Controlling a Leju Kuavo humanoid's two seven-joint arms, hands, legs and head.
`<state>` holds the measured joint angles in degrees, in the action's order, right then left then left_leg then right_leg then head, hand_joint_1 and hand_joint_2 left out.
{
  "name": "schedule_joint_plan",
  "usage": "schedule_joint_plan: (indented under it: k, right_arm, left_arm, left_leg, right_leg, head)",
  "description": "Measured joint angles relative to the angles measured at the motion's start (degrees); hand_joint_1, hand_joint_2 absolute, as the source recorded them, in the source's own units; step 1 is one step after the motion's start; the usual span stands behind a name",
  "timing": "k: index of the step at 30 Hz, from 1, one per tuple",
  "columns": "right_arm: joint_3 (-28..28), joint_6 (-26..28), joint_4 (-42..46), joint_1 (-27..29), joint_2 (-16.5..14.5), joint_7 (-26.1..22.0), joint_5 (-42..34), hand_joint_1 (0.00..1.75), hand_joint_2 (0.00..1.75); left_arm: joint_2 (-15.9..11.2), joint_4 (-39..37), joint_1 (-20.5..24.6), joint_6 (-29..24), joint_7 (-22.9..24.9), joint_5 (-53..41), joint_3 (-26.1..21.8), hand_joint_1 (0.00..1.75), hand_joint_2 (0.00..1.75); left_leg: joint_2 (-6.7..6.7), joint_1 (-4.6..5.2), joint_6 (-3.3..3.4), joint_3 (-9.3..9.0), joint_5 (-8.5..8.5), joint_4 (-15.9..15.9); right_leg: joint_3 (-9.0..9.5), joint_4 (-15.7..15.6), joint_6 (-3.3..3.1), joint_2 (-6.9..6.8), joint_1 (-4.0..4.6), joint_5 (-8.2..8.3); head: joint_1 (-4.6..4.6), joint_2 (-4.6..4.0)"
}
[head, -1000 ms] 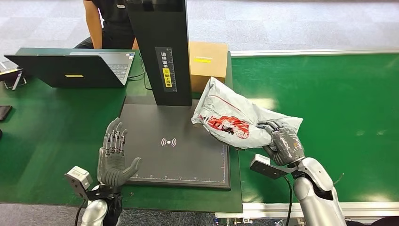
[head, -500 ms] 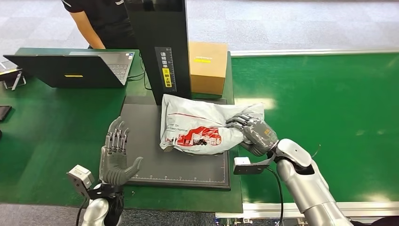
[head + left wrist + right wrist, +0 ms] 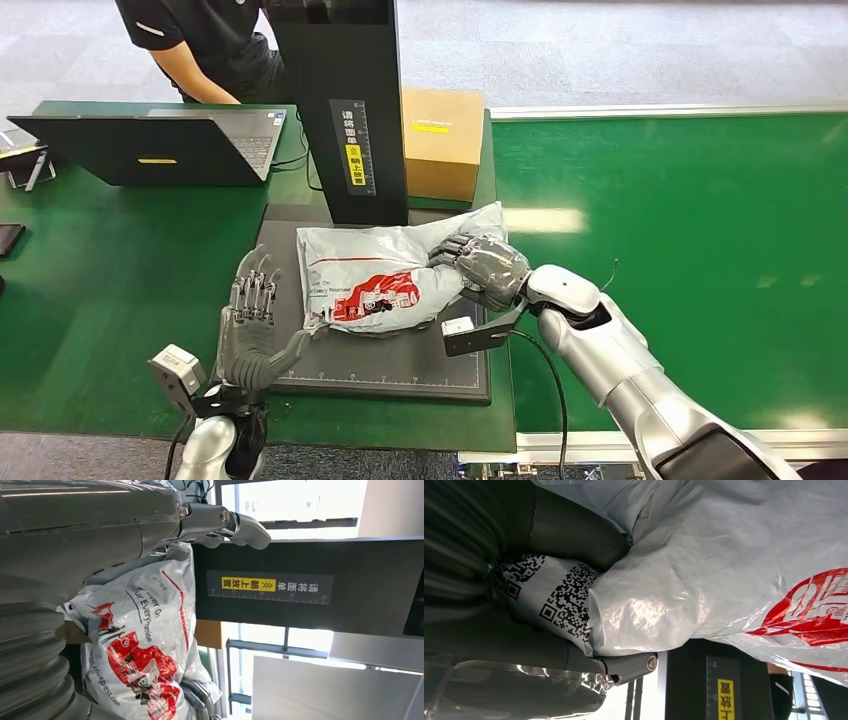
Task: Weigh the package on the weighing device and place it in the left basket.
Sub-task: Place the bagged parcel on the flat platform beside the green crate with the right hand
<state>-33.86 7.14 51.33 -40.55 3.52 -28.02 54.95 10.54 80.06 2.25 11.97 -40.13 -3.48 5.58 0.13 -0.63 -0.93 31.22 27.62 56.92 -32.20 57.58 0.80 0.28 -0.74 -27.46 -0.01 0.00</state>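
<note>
Grey plastic package [image 3: 385, 280] is above the scale [image 3: 400, 355], gripped by the right hand [image 3: 480, 270]; left hand [image 3: 250, 325] open beside it.

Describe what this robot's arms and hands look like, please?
Both arms are smooth silver shells. The right hand and left hand are grey with darker, segmented fingers. Each wrist carries a small silver camera box, and a thin black cable runs along the right forearm.

Package [image 3: 385, 280] above scale platform [image 3: 380, 350], box [image 3: 442, 140] behind.
</note>
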Motion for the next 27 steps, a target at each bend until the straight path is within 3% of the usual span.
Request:
schedule_joint_plan:
  k: [15, 16, 19, 20, 27]
  right_arm:
    - [-1.94, 5.26, -12.37, -3.42, -4.83, -3.4, -4.48, 1.7, 1.75]
    - [-1.94, 5.5, -12.67, -3.44, -4.96, -4.81, -5.56, 1.5, 1.75]
    - [-1.89, 6.78, -13.29, -3.2, -5.46, -8.71, -9.84, 0.28, 1.75]
    - [-1.88, 7.64, -13.39, -3.03, -5.58, -9.04, -10.97, 0.04, 1.75]
    - [-1.95, 14.41, -12.4, -1.4, -5.63, -9.12, -17.37, 0.0, 1.75]
  left_arm:
    - [-0.2, -1.14, 0.29, 0.55, 0.0, 0.94, 0.93, 0.0, 1.75]
    - [-0.2, -1.27, 0.37, 0.62, 0.0, 0.94, 0.97, 0.0, 1.75]
    - [-0.2, -1.75, 0.79, 0.84, 0.01, 0.96, 1.3, 0.0, 1.75]
    - [-0.2, -1.92, 1.0, 0.86, 0.02, 1.0, 1.48, 0.0, 1.75]
    - [-0.22, -3.32, 2.01, 0.54, 0.02, 1.35, 2.49, 0.0, 1.75]
  left_leg:
    - [-0.02, 0.0, 0.0, -0.02, 0.0, 0.0]
    - [-0.02, 0.0, 0.0, -0.02, 0.0, 0.0]
    - [-0.01, 0.0, 0.0, -0.02, 0.0, 0.01]
    - [-0.01, 0.0, 0.0, -0.02, 0.0, 0.02]
    - [0.0, 0.0, 0.0, -0.02, 0.0, 0.03]
  right_leg:
    - [-0.01, 0.0, 0.0, 0.0, 0.0, 0.0]
    - [-0.01, 0.0, 0.0, 0.0, 0.0, 0.0]
    - [-0.02, 0.0, 0.0, 0.01, 0.0, 0.0]
    - [-0.02, 0.0, 0.0, 0.0, 0.0, 0.0]
    - [-0.03, 0.0, 0.0, 0.02, 0.0, 0.0]
  head:
    - [0.01, 0.0]
    - [0.01, 0.0]
    - [0.01, 0.0]
    - [0.01, 0.0]
    - [0.01, 0.0]
